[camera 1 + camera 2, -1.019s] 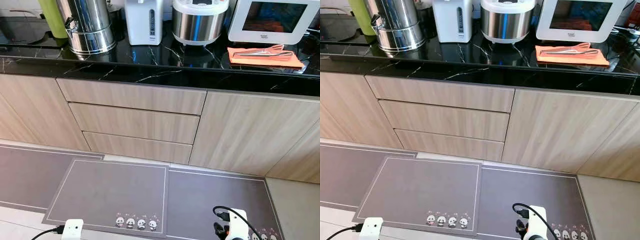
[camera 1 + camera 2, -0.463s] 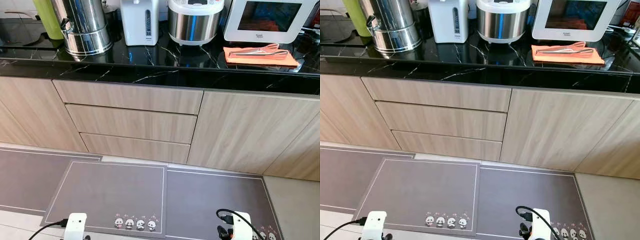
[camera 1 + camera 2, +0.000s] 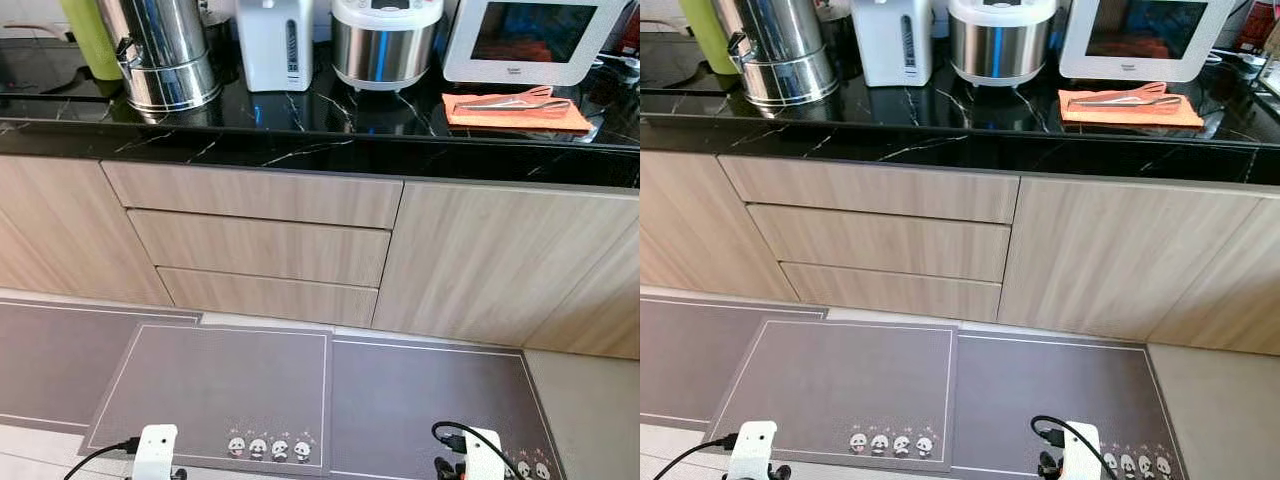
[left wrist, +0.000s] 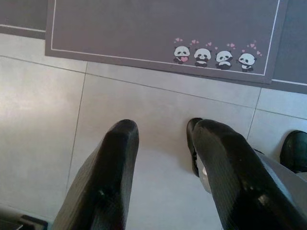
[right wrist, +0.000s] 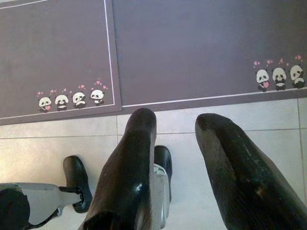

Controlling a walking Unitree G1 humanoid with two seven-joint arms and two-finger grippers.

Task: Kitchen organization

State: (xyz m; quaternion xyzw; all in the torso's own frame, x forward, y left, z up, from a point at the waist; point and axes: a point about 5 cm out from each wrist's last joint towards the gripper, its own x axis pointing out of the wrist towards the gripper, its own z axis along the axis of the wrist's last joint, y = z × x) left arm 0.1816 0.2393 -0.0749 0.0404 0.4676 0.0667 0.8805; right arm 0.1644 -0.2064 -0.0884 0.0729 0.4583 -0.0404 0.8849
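**Left eye view: robot faces the counter, nothing yet in hand**

The black counter (image 3: 300,125) runs across 12 o'clock, bearing a steel urn (image 3: 165,55), a white kettle (image 3: 273,40), a rice cooker (image 3: 385,40) and, toward 1 o'clock, tongs (image 3: 505,100) on an orange cloth (image 3: 515,112). Three drawers (image 3: 260,245) below are closed. The left gripper (image 4: 160,143) and right gripper (image 5: 175,134) hang over the floor tiles near the panda mat (image 3: 215,390), fingers spread and grasping nothing. By my judgement, organizing has not begun; everything remains.
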